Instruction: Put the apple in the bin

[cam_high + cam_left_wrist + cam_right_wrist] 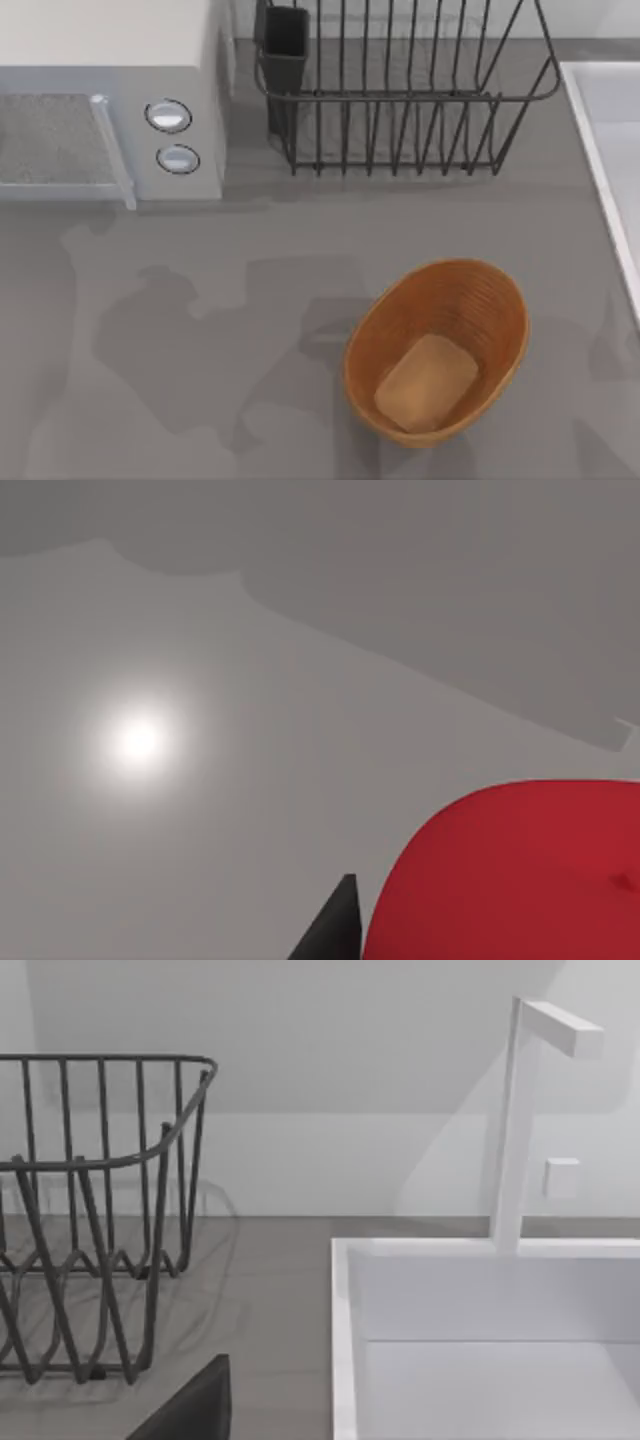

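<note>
The oval orange-brown woven wicker bin point(437, 350) sits on the grey table point(200, 330), in front of the black wire dish rack point(400, 90) and to the right of the white microwave point(110, 100). In the left wrist view, the bright-red rounded apple point(510, 875) looms close beside a dark left gripper fingertip point(335, 930); whether that claw pinches it cannot be told. The right wrist view faces the rack and a white sink point(490, 1340) beside it.

A black wire dish rack point(400, 95) sits at the back. A white microwave point(110, 100) is left of it. A white sink point(490, 1340) is right of it.
</note>
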You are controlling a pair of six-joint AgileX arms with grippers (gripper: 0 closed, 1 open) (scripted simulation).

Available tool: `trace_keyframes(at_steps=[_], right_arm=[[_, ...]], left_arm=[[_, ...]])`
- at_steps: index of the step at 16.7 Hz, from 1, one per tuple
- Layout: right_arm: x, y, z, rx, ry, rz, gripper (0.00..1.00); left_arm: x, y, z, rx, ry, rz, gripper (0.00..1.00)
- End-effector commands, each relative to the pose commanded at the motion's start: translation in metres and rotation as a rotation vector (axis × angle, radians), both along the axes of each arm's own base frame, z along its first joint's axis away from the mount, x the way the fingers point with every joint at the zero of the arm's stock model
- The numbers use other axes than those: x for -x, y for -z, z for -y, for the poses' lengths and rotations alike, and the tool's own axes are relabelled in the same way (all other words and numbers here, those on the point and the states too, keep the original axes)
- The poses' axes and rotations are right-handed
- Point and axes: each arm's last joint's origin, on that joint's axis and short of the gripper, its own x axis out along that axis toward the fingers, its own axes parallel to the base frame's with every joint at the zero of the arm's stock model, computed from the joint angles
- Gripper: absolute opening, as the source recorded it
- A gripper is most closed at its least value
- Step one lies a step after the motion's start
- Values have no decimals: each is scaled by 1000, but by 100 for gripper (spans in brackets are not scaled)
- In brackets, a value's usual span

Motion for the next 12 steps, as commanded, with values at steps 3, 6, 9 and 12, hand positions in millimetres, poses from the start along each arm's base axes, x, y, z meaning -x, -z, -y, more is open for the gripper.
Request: trace_keyframes(at_steps=[3,6,9,12], right_arm=[[0,0,0,0,0,0,100],[0,0,0,0,0,0,100],[0,0,0,0,0,0,100],[0,0,0,0,0,0,100]], left_arm=[[0,1,0,2,-3,-4,0],[0,0,1,3,-6,-1,0],[-4,-3,20,24,-41,0,0],[-10,-6,56,53,-106,-1,0]])
